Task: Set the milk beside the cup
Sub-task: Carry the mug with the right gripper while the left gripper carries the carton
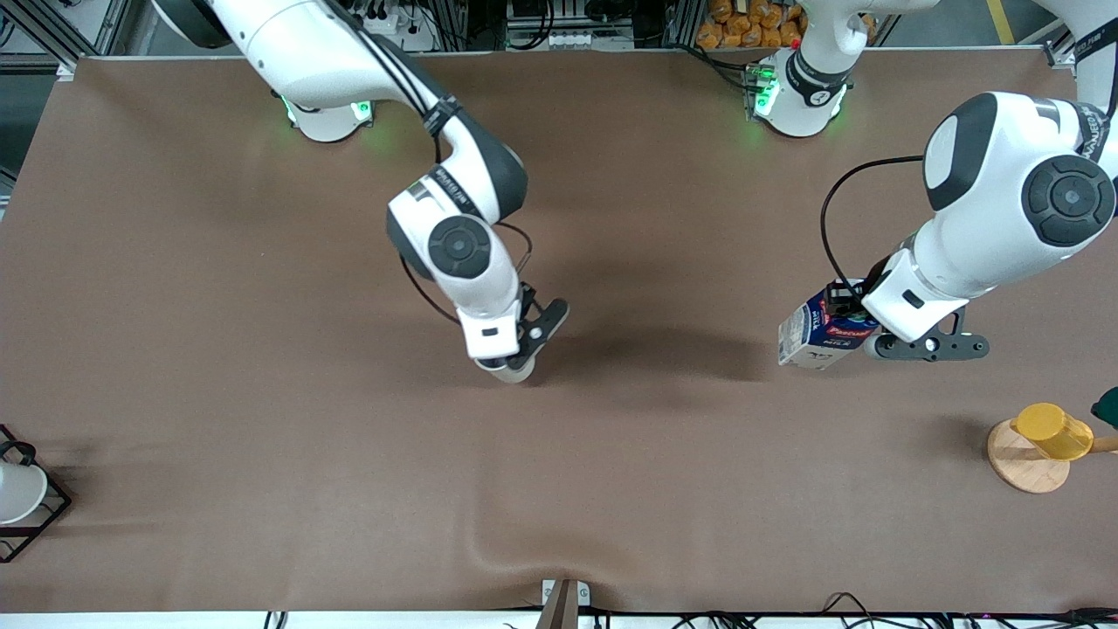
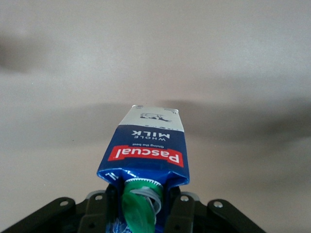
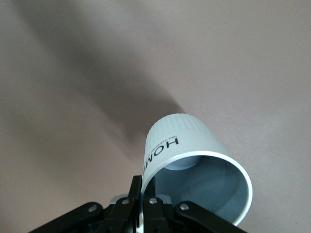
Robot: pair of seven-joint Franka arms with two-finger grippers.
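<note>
Milk (image 2: 146, 150) clamped in left claw (image 2: 144, 206); right claw (image 3: 141, 204) pinches cup (image 3: 194, 165) rim.

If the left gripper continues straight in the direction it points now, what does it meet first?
Probably only the brown table cover. The left gripper, shut on the dark-blue milk carton, points down at bare cover; depth is unclear.
</note>
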